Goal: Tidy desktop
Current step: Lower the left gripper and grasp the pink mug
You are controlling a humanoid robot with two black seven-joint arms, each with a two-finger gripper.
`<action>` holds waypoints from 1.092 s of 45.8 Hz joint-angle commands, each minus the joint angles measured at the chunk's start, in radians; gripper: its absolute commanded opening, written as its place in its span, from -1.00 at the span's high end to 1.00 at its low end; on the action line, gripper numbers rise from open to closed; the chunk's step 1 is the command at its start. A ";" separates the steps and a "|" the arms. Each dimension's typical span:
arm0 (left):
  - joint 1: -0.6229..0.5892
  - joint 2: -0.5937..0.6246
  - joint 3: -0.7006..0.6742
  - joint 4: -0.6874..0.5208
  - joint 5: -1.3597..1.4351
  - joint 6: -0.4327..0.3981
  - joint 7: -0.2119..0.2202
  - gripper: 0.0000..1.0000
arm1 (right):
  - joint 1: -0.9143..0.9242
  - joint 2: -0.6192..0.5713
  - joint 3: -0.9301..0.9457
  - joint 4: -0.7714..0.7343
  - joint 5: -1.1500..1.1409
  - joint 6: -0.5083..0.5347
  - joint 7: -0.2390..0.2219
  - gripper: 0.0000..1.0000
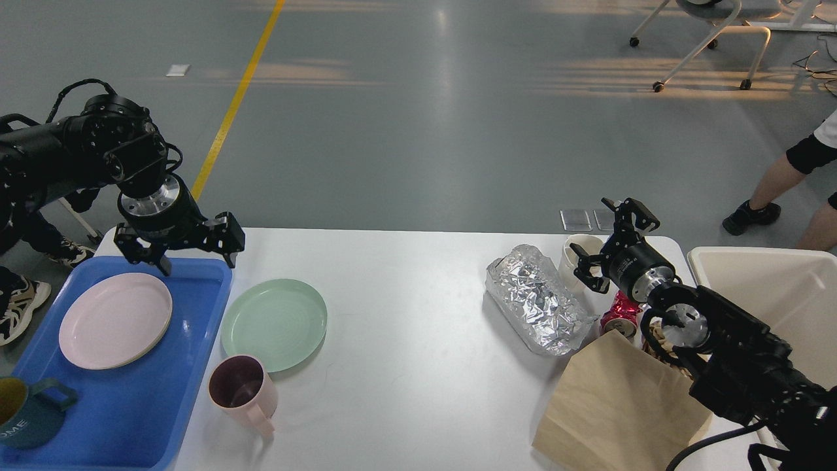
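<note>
The white desktop (405, 307) spans the view. At its left, a blue tray (131, 399) holds a pink plate (114, 320) and a teal mug (26, 415). A green plate (273, 324) and a pink mug (240, 391) sit beside the tray. My left gripper (196, 255) is open and empty, pointing down over the tray's far right corner. At the right lie a crumpled foil container (539, 301), a white cup (579, 258), a red can (620, 315) and a brown paper bag (618, 409). My right gripper (605, 245) is open above the white cup.
A beige bin (778, 294) stands past the desktop's right edge. A person's legs (785, 190) and an office chair (706, 39) are on the floor behind. A yellow floor line (235, 91) runs at the back left.
</note>
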 commanded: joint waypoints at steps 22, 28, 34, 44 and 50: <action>-0.147 -0.011 0.119 -0.374 -0.006 -0.001 0.003 -0.93 | 0.000 0.000 0.000 0.000 0.000 0.000 0.000 -1.00; -0.106 -0.013 0.113 -0.333 -0.008 -0.001 -0.002 -0.93 | 0.000 0.000 0.000 0.000 0.000 0.000 0.000 -1.00; -0.011 -0.034 0.090 -0.271 -0.006 -0.001 0.004 -0.93 | 0.000 0.000 0.000 0.000 0.000 0.000 0.000 -1.00; 0.130 -0.047 0.002 -0.141 -0.006 -0.001 0.014 -0.93 | 0.000 0.000 0.000 0.000 0.000 0.000 0.000 -1.00; 0.152 -0.051 -0.030 -0.119 -0.006 -0.001 0.014 -0.93 | 0.000 0.000 0.000 0.000 0.001 0.000 0.000 -1.00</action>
